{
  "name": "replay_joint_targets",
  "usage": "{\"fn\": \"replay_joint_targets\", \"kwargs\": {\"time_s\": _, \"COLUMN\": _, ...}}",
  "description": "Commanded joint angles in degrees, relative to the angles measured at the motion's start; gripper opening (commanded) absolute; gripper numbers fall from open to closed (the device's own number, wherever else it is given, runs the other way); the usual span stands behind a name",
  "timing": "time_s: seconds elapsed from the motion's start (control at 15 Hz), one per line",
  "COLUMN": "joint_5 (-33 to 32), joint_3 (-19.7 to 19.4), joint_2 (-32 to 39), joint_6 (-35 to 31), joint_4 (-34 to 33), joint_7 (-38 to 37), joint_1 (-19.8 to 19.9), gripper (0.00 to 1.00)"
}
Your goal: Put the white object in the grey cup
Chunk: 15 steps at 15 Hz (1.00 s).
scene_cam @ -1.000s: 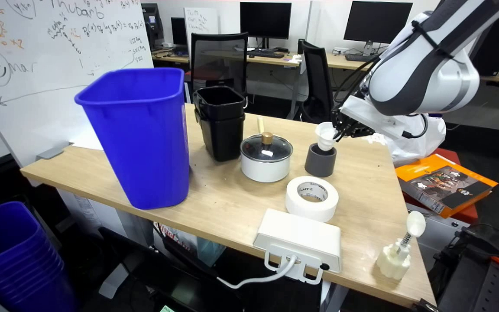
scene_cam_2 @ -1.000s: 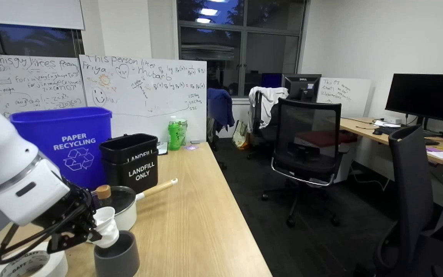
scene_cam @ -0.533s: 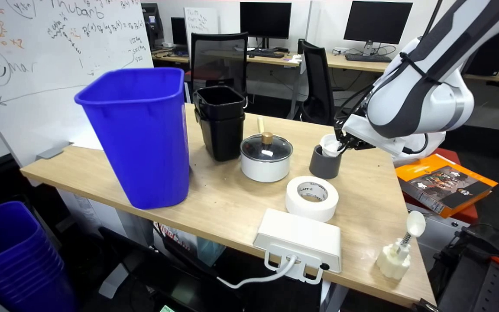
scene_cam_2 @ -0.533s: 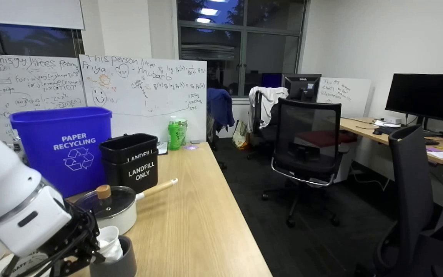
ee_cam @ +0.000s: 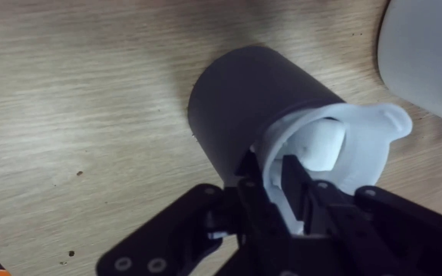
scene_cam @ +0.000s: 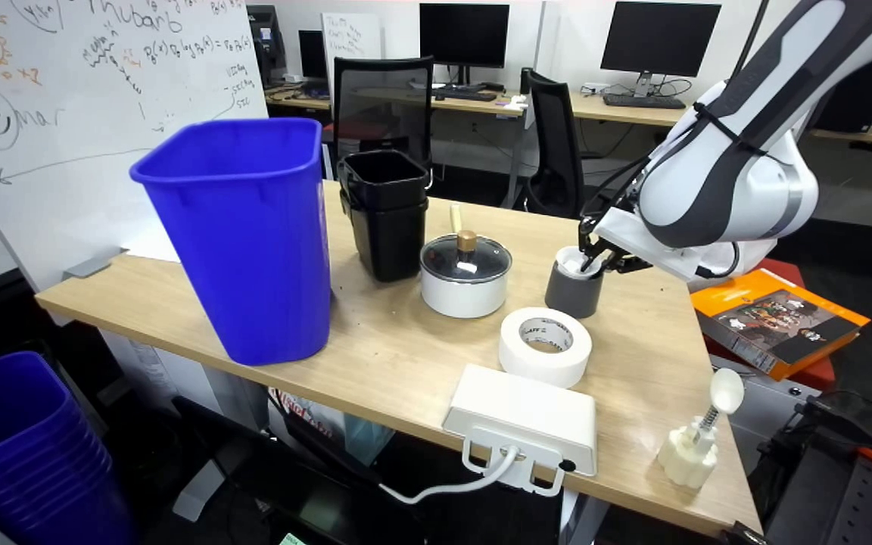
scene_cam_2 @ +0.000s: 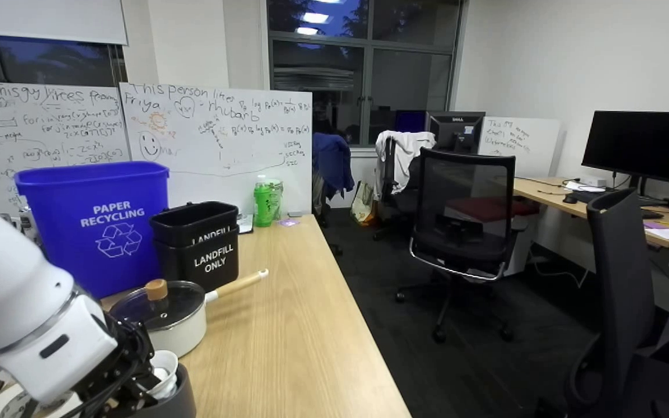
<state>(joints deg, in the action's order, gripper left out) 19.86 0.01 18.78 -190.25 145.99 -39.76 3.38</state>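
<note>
The gripper (ee_cam: pixel 269 164) is opening on the wall of the white object (ee_cam: pixel 363 153): in the wrist view, one finger sits inside the wall and the other outside. Whether the outer finger also contacts the grey cup (ee_cam: pixel 249 99) cannot be determined. A smaller white shape (ee_cam: pixel 322 147), not identifiable, is visible inside the white object. The white object is inserted in the mouth of the grey cup — in both exterior views, only its upper part stands above the cup's edge. One second earlier, most of the white object was above the cup, with its lower end at the opening; half a second earlier, it was partly inserted, and the insertion is now deeper. The arm (scene_cam: pixel 739 166) has descended over the same interval. The grey cup has also shifted on the table (scene_cam: pixel 633 341) — in an exterior view, the gap between it and the lidded pot (scene_cam: pixel 464 294) is wider than in the earliest picture. The tape roll (scene_cam: pixel 542 369), the blue bin (scene_cam: pixel 254 257) and the lidded pot are unchanged in position.
</note>
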Motion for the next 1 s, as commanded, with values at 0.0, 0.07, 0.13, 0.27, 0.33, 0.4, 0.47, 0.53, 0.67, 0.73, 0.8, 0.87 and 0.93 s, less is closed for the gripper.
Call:
{"fn": "replay_joint_targets", "kwargs": {"time_s": 0.0, "joint_5": -0.31, "joint_3": 0.64, "joint_2": 0.08, "joint_6": -0.01, "joint_4": -0.24, "joint_7": 0.00, "joint_1": 1.09, "gripper": 0.50}}
{"fn": "replay_joint_targets", "kwargs": {"time_s": 0.07, "joint_5": -0.38, "joint_3": 0.78, "joint_2": 0.07, "joint_6": -0.02, "joint_4": -0.36, "joint_7": 0.00, "joint_1": 1.47, "gripper": 0.27}}
{"fn": "replay_joint_targets", "kwargs": {"time_s": 0.13, "joint_5": -0.37, "joint_3": 0.76, "joint_2": -0.09, "joint_6": -0.04, "joint_4": -0.42, "joint_7": 0.00, "joint_1": 1.38, "gripper": 0.30}}
{"fn": "replay_joint_targets", "kwargs": {"time_s": 0.27, "joint_5": -0.35, "joint_3": 0.76, "joint_2": -0.27, "joint_6": -0.04, "joint_4": -0.42, "joint_7": 0.00, "joint_1": 1.18, "gripper": 0.30}}
{"fn": "replay_joint_targets", "kwargs": {"time_s": 0.33, "joint_5": -0.35, "joint_3": 0.75, "joint_2": -0.25, "joint_6": -0.04, "joint_4": -0.41, "joint_7": 0.00, "joint_1": 1.19, "gripper": 0.30}}
{"fn": "replay_joint_targets", "kwargs": {"time_s": 0.4, "joint_5": -0.35, "joint_3": 0.75, "joint_2": -0.24, "joint_6": -0.04, "joint_4": -0.40, "joint_7": 0.00, "joint_1": 1.18, "gripper": 0.30}}
{"fn": "replay_joint_targets", "kwargs": {"time_s": 0.47, "joint_5": -0.35, "joint_3": 0.75, "joint_2": -0.24, "joint_6": -0.04, "joint_4": -0.40, "joint_7": 0.00, "joint_1": 1.18, "gripper": 0.30}}
{"fn": "replay_joint_targets", "kwargs": {"time_s": 0.53, "joint_5": -0.35, "joint_3": 0.75, "joint_2": -0.23, "joint_6": -0.03, "joint_4": -0.39, "joint_7": 0.00, "joint_1": 1.18, "gripper": 0.30}}
{"fn": "replay_joint_targets", "kwargs": {"time_s": 0.67, "joint_5": -0.35, "joint_3": 0.75, "joint_2": -0.23, "joint_6": -0.03, "joint_4": -0.37, "joint_7": 0.00, "joint_1": 1.18, "gripper": 0.30}}
{"fn": "replay_joint_targets", "kwargs": {"time_s": 0.73, "joint_5": -0.35, "joint_3": 0.75, "joint_2": -0.23, "joint_6": -0.03, "joint_4": -0.37, "joint_7": 0.00, "joint_1": 1.18, "gripper": 0.30}}
{"fn": "replay_joint_targets", "kwargs": {"time_s": 0.8, "joint_5": -0.35, "joint_3": 0.75, "joint_2": -0.22, "joint_6": -0.03, "joint_4": -0.36, "joint_7": 0.00, "joint_1": 1.18, "gripper": 0.30}}
{"fn": "replay_joint_targets", "kwargs": {"time_s": 0.87, "joint_5": -0.35, "joint_3": 0.75, "joint_2": -0.22, "joint_6": -0.03, "joint_4": -0.36, "joint_7": 0.00, "joint_1": 1.18, "gripper": 0.30}}
{"fn": "replay_joint_targets", "kwargs": {"time_s": 0.93, "joint_5": -0.35, "joint_3": 0.75, "joint_2": -0.22, "joint_6": -0.03, "joint_4": -0.35, "joint_7": 0.00, "joint_1": 1.18, "gripper": 0.55}}
